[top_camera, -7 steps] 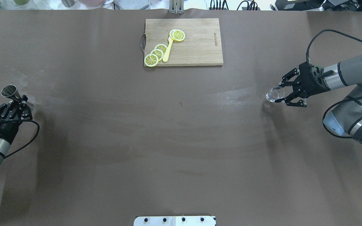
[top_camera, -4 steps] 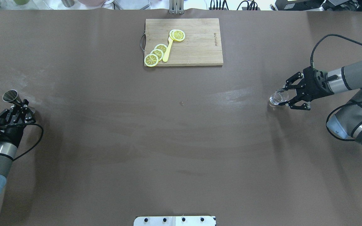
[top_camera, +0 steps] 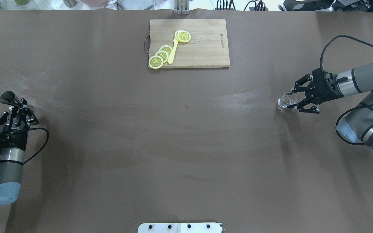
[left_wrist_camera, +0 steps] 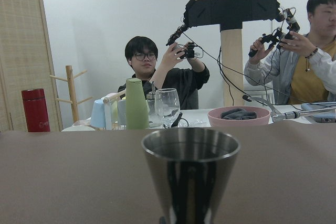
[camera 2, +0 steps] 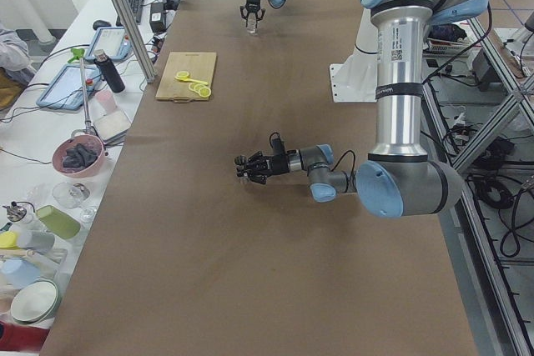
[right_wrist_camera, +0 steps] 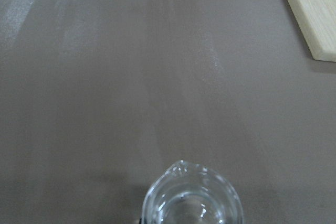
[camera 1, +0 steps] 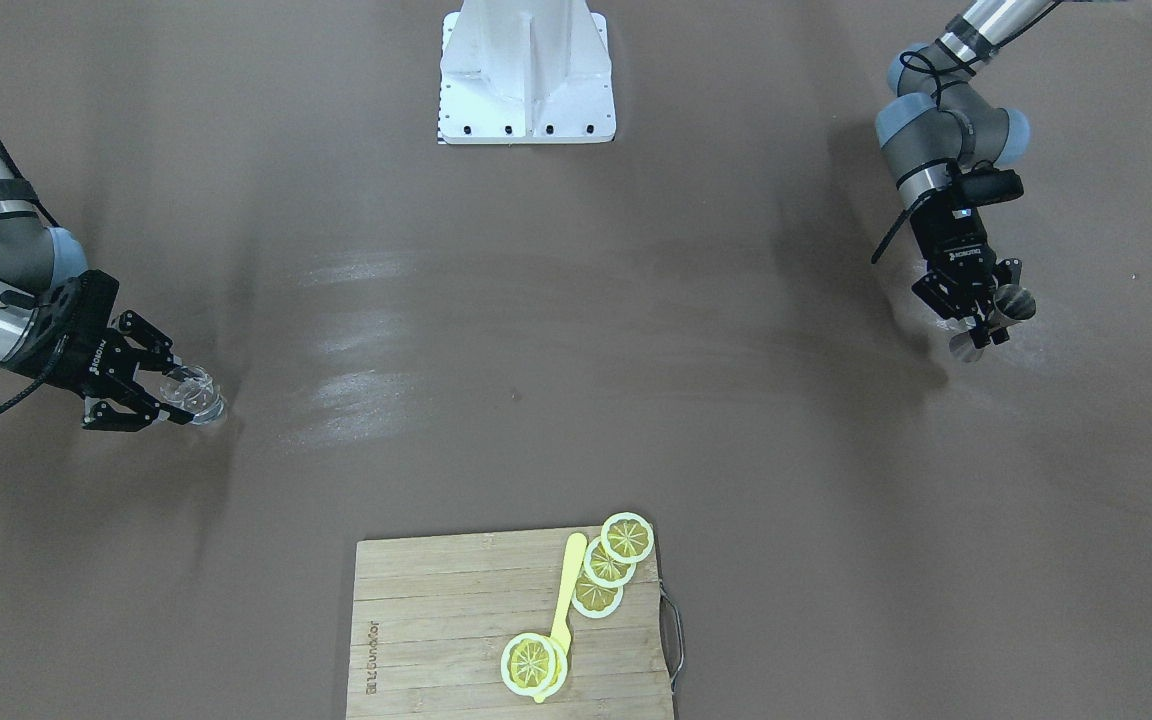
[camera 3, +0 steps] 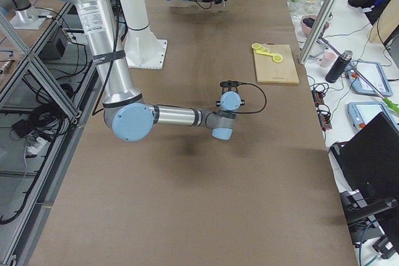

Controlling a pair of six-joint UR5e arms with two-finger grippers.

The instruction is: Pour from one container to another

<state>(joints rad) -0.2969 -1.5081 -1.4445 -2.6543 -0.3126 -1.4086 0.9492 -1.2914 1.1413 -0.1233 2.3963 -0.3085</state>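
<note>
The steel jigger (top_camera: 7, 97) hangs at the table's far left, my left gripper (top_camera: 18, 108) shut around its waist. The left wrist view shows the jigger's (left_wrist_camera: 190, 171) open upper cone upright, close and centred. The clear glass (top_camera: 286, 99) is at the far right, upright and low over the table, with my right gripper (top_camera: 295, 99) shut on it from the side. The front-facing view has the glass (camera 1: 193, 393) at its left in my right gripper (camera 1: 168, 392), and the jigger (camera 1: 998, 318) at its right. The glass's rim (right_wrist_camera: 191, 200) fills the bottom of the right wrist view. I cannot tell what it contains.
A wooden cutting board (top_camera: 202, 43) with lemon slices (top_camera: 160, 55) and a yellow utensil lies at the far middle of the table. The white robot base (camera 1: 526, 75) is at the near edge. Two people sit beyond the table's far edge, behind cups and bottles.
My right gripper has come down and back a little, and the glass has gone from tilted to upright. My left arm has drawn back slightly with the jigger.
</note>
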